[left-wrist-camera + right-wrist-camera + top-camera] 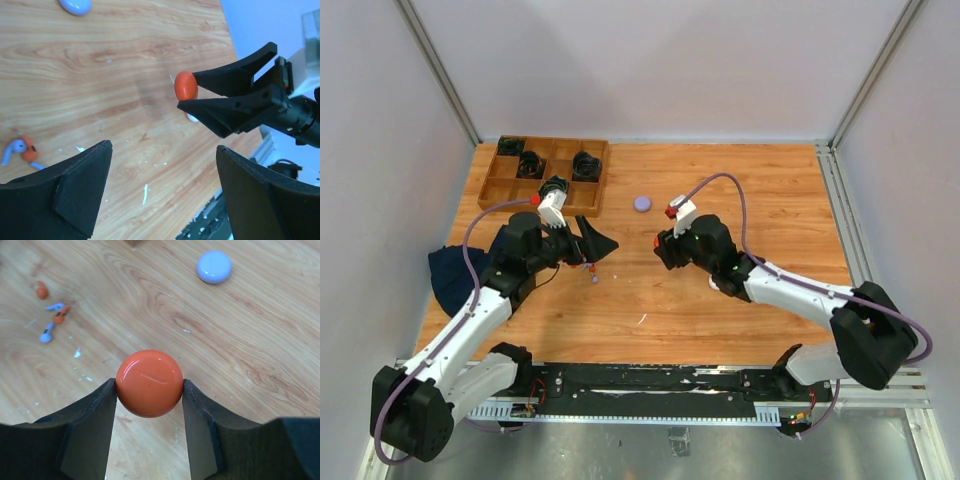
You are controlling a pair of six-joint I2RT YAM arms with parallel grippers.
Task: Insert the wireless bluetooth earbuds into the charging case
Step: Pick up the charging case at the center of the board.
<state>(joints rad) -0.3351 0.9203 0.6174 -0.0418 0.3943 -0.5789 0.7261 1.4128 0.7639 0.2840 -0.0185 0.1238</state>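
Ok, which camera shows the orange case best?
The right wrist view: the orange case sits face-on, large, clamped in the right gripper. The left wrist view shows the orange case edge-on and small; in the top view I can't make it out.

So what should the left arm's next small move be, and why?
Probably move the open, empty left gripper toward the orange case, to take hold of it: the right gripper already pinches the orange case, and the left one points toward it.
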